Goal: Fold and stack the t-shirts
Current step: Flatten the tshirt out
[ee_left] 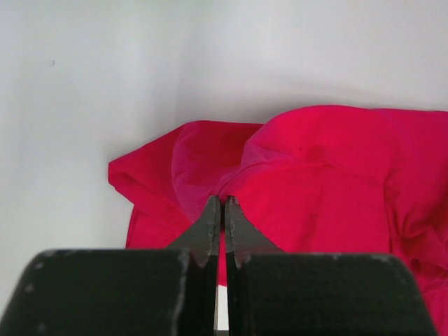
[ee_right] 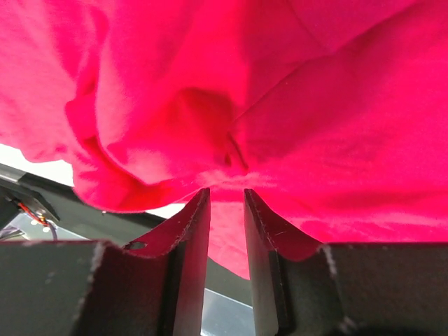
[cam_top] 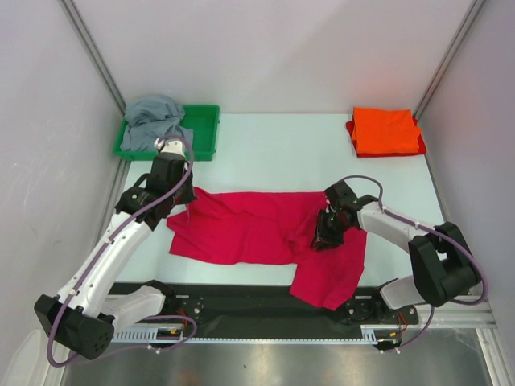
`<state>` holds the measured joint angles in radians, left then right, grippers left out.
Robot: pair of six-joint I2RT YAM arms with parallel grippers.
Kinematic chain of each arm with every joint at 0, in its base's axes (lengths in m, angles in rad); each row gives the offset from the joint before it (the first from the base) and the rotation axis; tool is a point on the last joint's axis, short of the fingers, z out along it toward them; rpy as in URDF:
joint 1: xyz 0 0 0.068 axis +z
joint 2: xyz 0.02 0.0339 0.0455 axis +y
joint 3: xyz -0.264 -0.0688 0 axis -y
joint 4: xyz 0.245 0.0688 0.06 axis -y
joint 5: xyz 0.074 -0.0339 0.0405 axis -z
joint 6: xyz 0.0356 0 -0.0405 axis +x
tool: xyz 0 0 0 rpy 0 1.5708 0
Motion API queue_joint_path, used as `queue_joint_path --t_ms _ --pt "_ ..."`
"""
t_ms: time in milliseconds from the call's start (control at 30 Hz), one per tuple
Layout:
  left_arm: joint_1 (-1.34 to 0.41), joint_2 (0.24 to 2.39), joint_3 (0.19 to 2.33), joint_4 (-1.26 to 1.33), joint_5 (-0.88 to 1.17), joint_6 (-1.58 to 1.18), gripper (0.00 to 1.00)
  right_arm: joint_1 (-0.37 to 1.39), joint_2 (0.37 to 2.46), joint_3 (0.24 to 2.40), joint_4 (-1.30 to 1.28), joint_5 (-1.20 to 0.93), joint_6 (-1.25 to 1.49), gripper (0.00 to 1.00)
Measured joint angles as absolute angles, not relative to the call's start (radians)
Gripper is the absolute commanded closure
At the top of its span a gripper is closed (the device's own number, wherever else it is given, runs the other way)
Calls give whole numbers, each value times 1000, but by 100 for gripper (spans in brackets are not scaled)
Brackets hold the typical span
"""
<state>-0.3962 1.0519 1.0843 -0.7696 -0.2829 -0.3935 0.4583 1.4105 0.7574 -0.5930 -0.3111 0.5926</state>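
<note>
Left fingers (ee_left: 206,227) pinching crimson t-shirt (ee_left: 315,189), rumpled

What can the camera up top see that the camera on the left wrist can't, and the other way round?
Only the top view shows the folded bright orange cloth t-shirt, the crumpled grey cloth t-shirt lying in the green plastic tray, and the right gripper. Only the left wrist view shows, close up, the left gripper pinched shut on a fold of cloth. Both show the crimson-pink cloth t-shirt lying on the pale table.
</note>
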Motion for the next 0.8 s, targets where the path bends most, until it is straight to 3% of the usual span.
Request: queue_joint_path --t_ms 233,567,733,800 --pt "-397 1052 1084 -770 -284 -393 100 472 1474 764 -584 -288 591 65" --pt "-398 1052 1084 -772 -284 -393 100 499 1537 793 -568 -270 580 68" --pt "-401 1052 1084 -772 -284 -393 100 507 1546 800 -564 -266 576 74" --pt "-401 1052 1084 -772 -284 -392 100 507 1549 804 -566 -260 573 81"
